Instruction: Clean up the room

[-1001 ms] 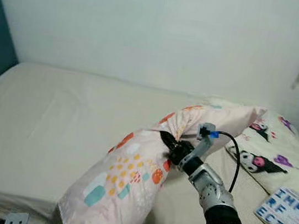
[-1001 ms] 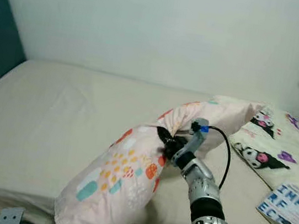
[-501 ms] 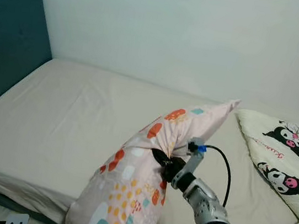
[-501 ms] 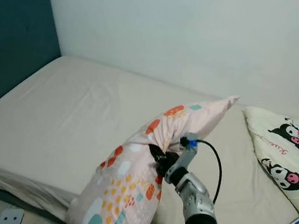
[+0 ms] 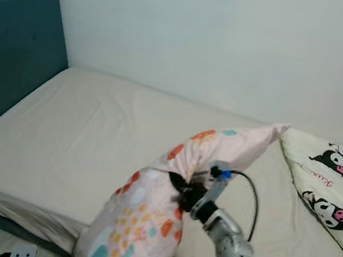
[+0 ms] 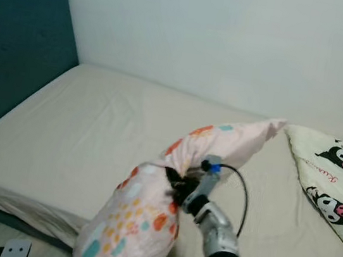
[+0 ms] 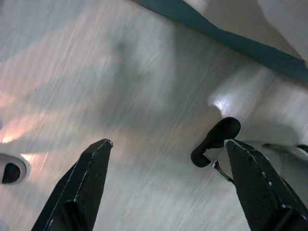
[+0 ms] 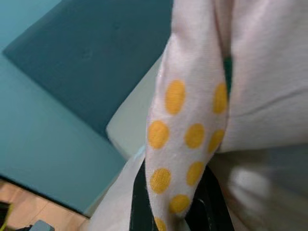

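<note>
— Where is your pillow (image 5: 160, 210)?
— Raised above the bed (image 5: 81, 135), near its front edge, pinched in your right end effector (image 5: 180, 194) (fabric bunched between fingers). Your left end effector (image 7: 166, 185) hangs wide above the floor (image 7: 120, 77).

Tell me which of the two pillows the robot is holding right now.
The pink pillow with coloured spots, pinched by the right gripper. The cream cartoon-print pillow lies untouched on the bed's right side.
</note>
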`<state>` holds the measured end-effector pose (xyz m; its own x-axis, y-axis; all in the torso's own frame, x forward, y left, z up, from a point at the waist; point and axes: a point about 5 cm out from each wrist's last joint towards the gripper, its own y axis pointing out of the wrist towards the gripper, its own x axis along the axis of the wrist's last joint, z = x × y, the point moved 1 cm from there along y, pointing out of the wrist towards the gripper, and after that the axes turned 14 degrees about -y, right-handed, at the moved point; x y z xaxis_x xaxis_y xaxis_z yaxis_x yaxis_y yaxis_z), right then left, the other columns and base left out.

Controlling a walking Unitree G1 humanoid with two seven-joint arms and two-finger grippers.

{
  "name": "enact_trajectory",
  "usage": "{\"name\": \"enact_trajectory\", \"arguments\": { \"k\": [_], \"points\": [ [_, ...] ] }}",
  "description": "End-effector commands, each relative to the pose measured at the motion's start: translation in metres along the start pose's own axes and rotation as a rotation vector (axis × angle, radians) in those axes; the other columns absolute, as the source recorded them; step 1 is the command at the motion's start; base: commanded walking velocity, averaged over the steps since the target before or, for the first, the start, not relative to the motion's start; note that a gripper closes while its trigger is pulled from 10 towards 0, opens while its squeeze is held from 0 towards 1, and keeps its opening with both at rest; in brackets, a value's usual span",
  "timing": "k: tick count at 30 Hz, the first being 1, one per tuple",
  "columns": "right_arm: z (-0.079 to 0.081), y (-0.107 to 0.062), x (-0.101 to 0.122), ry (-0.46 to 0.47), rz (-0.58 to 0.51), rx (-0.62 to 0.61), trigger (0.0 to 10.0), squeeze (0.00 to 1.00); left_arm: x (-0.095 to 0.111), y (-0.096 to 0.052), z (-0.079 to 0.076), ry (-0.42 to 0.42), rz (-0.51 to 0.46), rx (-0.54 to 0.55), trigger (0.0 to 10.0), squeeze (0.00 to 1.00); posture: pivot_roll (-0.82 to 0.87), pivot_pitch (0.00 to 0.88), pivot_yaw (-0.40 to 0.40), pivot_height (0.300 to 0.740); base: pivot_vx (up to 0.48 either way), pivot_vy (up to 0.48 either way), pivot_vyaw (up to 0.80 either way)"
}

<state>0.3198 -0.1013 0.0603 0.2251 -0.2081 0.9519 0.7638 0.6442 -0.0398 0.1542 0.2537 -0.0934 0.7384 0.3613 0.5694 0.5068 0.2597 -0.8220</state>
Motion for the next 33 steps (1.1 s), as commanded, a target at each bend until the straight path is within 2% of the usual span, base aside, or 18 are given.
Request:
{"name": "enact_trajectory", "arguments": {
  "k": [1,10,27,33],
  "points": [
    [-0.0010,0.0001,0.0082,-0.025,-0.029,0.008,10.0,0.00,-0.0074,-0.0010,0.0013,-0.004,0.025,0.011,10.0,0.00,0.09,0.000,-0.088,0.740,0.000,0.000,0.80],
    [-0.0013,-0.0003,0.0123,-0.029,-0.039,0.009,10.0,0.00,-0.0106,-0.0018,0.0042,0.001,0.036,0.019,10.0,0.00,0.09,0.000,-0.085,0.740,0.000,0.000,0.80],
    [0.0035,0.0010,0.0118,-0.031,-0.039,0.027,10.0,0.00,-0.0095,-0.0012,-0.0001,-0.003,0.034,0.010,10.0,0.00,0.09,0.000,-0.086,0.740,0.000,0.000,0.80],
    [-0.0002,0.0004,0.0150,-0.030,-0.049,0.002,10.0,0.00,-0.0089,-0.0010,-0.0015,-0.001,0.033,0.008,10.0,0.00,0.08,0.000,-0.085,0.740,0.000,0.000,0.80]
  ]
}}
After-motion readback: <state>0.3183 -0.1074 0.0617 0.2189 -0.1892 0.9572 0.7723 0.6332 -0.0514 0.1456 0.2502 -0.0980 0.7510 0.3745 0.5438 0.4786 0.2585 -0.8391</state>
